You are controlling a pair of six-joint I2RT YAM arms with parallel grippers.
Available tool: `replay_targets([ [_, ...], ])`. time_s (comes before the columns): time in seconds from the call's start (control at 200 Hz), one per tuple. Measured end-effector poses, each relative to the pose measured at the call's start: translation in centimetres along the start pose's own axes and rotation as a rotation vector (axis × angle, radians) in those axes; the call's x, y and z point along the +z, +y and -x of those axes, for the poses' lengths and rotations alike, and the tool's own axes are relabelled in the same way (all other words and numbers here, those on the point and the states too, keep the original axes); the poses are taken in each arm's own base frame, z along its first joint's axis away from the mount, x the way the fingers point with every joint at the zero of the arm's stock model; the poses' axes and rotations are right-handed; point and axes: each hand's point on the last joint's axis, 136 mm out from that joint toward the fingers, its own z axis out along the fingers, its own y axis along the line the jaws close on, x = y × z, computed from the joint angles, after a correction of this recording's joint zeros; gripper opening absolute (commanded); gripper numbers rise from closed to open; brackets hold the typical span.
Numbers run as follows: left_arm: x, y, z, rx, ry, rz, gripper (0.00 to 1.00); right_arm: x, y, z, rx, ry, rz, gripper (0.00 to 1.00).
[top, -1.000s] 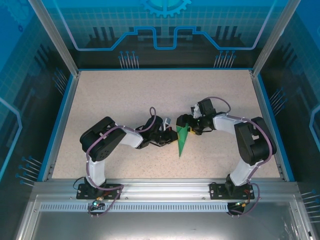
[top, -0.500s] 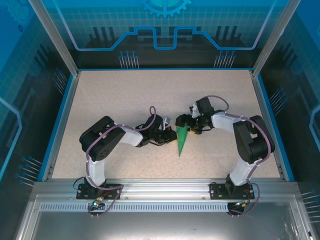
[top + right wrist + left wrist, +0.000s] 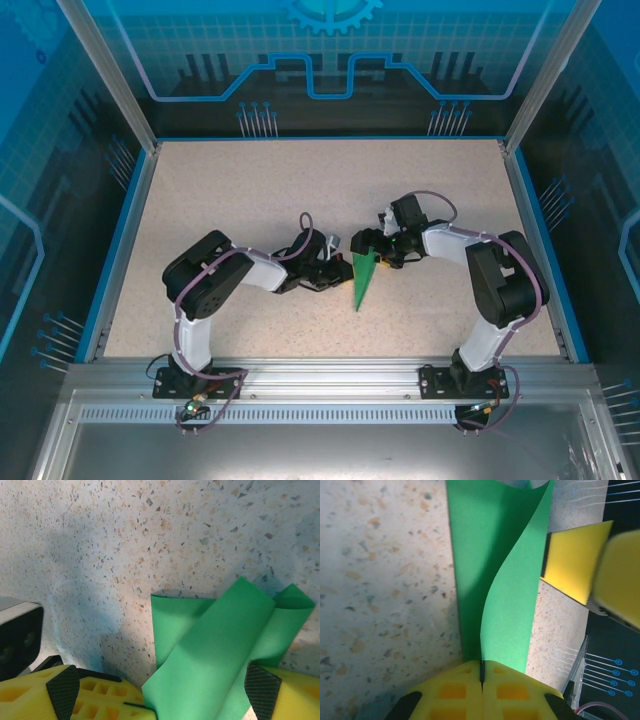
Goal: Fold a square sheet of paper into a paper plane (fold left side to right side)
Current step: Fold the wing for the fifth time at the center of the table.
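Note:
The square sheet of paper point(image 3: 363, 276) is bright green and folded into a narrow pointed shape, lying mid-table with its tip toward the arms. One long flap point(image 3: 512, 605) curls up off the lower layer. My left gripper point(image 3: 481, 669) is shut on that flap's edge, and it sits just left of the paper point(image 3: 338, 272). My right gripper point(image 3: 377, 253) is at the paper's wide far end. In the right wrist view its yellow fingers point(image 3: 92, 695) stand wide apart with the paper point(image 3: 220, 645) lying loosely between them, and the gripper point(image 3: 200, 707) is open.
The speckled beige table point(image 3: 240, 190) has a blue raised rim point(image 3: 125, 235) and aluminium frame posts at the back corners. The two wrists are close together over the paper. The right gripper's yellow fingers point(image 3: 575, 560) show just right of the flap.
The paper's tip and both wrists have barely moved. Neither gripper's jaws have changed.

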Motion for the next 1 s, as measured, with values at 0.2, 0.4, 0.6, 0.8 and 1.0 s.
replay_targets([
  [0.2, 0.0, 0.0, 0.0, -0.001, 0.003, -0.005, 0.00, -0.7, 0.3, 0.1, -0.005, -0.017, 0.006, 0.92],
  [0.4, 0.1, -0.1, 0.0, -0.001, 0.011, -0.017, 0.00, -4.3, 1.6, 1.2, -0.031, -0.108, 0.020, 0.70],
  [0.6, 0.1, -0.1, 0.0, -0.003, 0.010, -0.018, 0.00, -4.0, 1.4, -0.3, -0.029, -0.087, 0.045, 0.23],
  [0.8, 0.1, -0.1, 0.0, -0.003, 0.012, -0.018, 0.00, -1.4, 1.1, -2.2, -0.023, 0.004, 0.037, 0.13],
  [1.0, 0.1, -0.1, 0.0, -0.003, 0.013, -0.019, 0.00, -0.3, 0.4, -2.5, -0.021, 0.030, 0.013, 0.13],
])
